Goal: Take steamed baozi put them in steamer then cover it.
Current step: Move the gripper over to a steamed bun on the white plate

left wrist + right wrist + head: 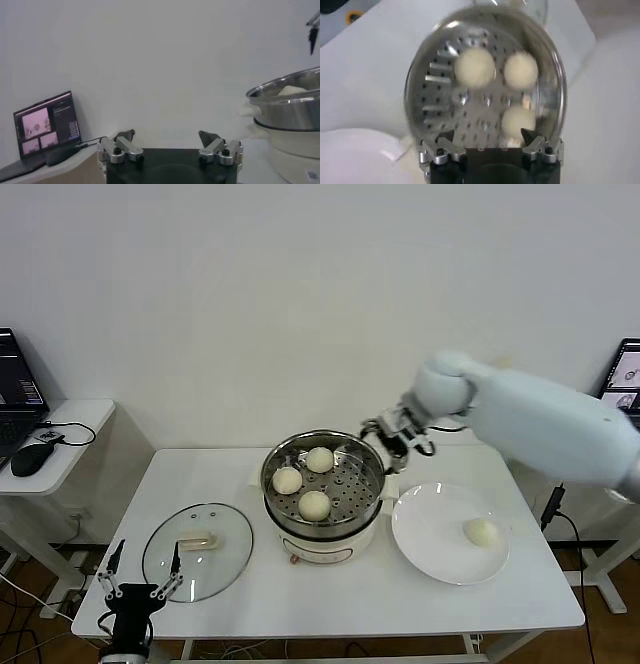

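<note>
Right pincer (392, 439), spread wide and empty, above the right rim of the steamer (372, 506); three baozi (314, 505) inside, a fourth on the plate (425, 529). Left pincer (140, 574), wide, beside the cover (197, 551) on the tabletop (330, 599).

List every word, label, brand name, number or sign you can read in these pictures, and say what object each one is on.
No text can be read in any view.
Open laptop screen on the side desk: shows pictures and lines of text, too small to read.
Small grey label on the cream-white base of the shiny steel steamer: too blurred to read.
Dark monitor beside the table: too small to read.
</note>
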